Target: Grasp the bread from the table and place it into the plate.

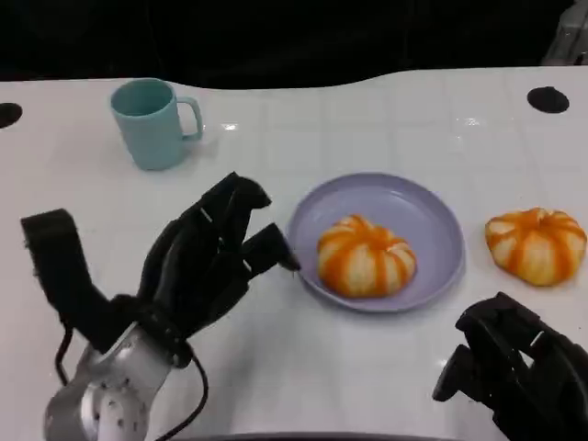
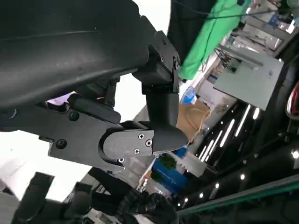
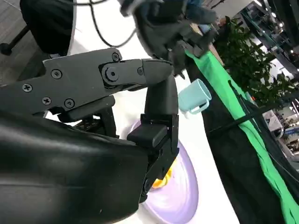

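One bread point(image 1: 366, 256) lies in the plate point(image 1: 432, 220), a second bread point(image 1: 537, 243) rests on the table right of the plate, the empty left hand point(image 1: 207, 262) curls its fingers just left of the plate, and the right hand point(image 1: 514, 372) holds nothing, fingers curled.

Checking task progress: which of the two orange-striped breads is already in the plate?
The bread in the plate, resting on the purple plate. The other bread lies on the bare white table, on the plate's right, ahead of the right hand.
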`<state>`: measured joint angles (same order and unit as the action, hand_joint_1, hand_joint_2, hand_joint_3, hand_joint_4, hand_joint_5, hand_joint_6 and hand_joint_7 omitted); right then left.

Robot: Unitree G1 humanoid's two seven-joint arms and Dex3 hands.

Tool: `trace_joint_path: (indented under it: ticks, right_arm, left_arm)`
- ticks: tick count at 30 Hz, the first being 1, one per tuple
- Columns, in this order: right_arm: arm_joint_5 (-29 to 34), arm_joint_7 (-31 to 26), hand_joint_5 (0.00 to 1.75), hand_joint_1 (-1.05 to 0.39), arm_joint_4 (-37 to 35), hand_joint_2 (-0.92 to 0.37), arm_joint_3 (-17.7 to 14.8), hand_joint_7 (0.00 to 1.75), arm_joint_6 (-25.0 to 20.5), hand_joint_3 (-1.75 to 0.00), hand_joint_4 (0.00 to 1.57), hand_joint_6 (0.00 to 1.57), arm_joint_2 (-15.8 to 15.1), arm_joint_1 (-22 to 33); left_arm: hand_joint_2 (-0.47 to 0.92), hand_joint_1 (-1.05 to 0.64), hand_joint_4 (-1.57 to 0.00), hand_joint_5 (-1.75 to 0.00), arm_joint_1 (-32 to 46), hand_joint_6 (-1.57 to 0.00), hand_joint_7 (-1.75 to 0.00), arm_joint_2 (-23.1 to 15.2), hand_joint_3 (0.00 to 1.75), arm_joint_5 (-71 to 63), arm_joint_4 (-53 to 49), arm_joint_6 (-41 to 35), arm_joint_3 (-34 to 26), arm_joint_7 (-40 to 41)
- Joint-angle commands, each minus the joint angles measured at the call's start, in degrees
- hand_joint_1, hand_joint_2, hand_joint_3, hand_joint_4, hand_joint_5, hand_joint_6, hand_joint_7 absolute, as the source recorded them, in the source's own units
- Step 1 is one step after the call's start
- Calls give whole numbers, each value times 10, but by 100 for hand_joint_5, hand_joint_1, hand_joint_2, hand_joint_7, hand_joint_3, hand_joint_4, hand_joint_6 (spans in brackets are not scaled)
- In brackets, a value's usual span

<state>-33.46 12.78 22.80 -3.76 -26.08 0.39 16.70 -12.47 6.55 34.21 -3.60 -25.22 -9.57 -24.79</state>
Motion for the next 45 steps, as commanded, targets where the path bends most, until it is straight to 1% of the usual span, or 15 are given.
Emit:
trace_joint_path:
  ticks: [1, 3, 8, 11, 14, 19, 24, 27, 32, 36, 39, 45]
  right_arm:
    - [-3, -1, 169, -52, 6, -92, -5, 141, 0, -25, 59, 54, -7, 0]
    - [-4, 1, 170, -52, 5, -92, -6, 142, 0, -26, 58, 53, -8, -1]
    - [-7, 2, 169, -52, 2, -92, -8, 140, -1, -21, 60, 56, -8, -2]
    - [-7, 1, 168, -52, 3, -92, -7, 138, 0, -24, 61, 57, -9, -1]
    - [-5, 1, 169, -52, 5, -92, -6, 139, 1, -26, 60, 56, -10, 0]
    - [-4, 2, 172, -52, 3, -92, -7, 142, 3, -29, 58, 53, -11, -2]
    - [-8, 4, 171, -51, 2, -92, -9, 141, 3, -28, 57, 53, -11, -3]
    - [-5, 6, 171, -52, 0, -92, -10, 141, 7, -26, 58, 54, -11, -2]
    - [-5, 6, 170, -52, 0, -92, -10, 139, 9, -24, 59, 56, -10, -1]
    - [-7, 3, 170, -52, -1, -92, -13, 139, 6, -24, 59, 56, -11, -2]
    - [-4, 8, 170, -52, -5, -92, -13, 139, 12, -24, 59, 56, -12, -2]
    - [-9, 16, 170, -52, -14, -92, -16, 138, 17, -22, 59, 56, -11, -5]
  left_arm:
    - [92, -56, -69, -175, 53, -51, -160, -7, 46, 34, 70, -55, -13, 46]
    - [92, -56, -68, -175, 69, -50, -159, -7, 45, 41, 87, -68, -13, 58]
    - [92, -55, -68, -175, 97, -51, -160, -11, 46, 58, 111, -84, -15, 67]
    - [92, -52, -67, -175, 111, -45, -163, -12, 47, 65, 129, -93, -18, 76]
    - [92, -52, -66, -175, 129, -43, -163, -13, 47, 70, 146, -100, -18, 83]
    - [92, -53, -69, -175, 161, -46, -162, -20, 42, 79, 165, -113, -16, 92]
    - [92, -53, -68, -175, 178, -45, -162, -25, 45, 78, 172, -116, -11, 89]
    - [92, -53, -67, -175, 189, -44, -163, -25, 47, 70, 176, -104, -7, 89]
    - [92, -52, -67, -175, 195, -43, -165, -24, 46, 72, 176, -97, -6, 90]
    - [92, -54, -67, -175, 190, -40, -173, -32, 50, 48, 162, -67, 4, 80]
    - [92, -54, -69, -175, 185, -40, -173, -30, 46, 53, 150, -63, 3, 79]
    - [92, -53, -70, -175, 178, -41, -173, -33, 44, 59, 130, -56, 3, 67]
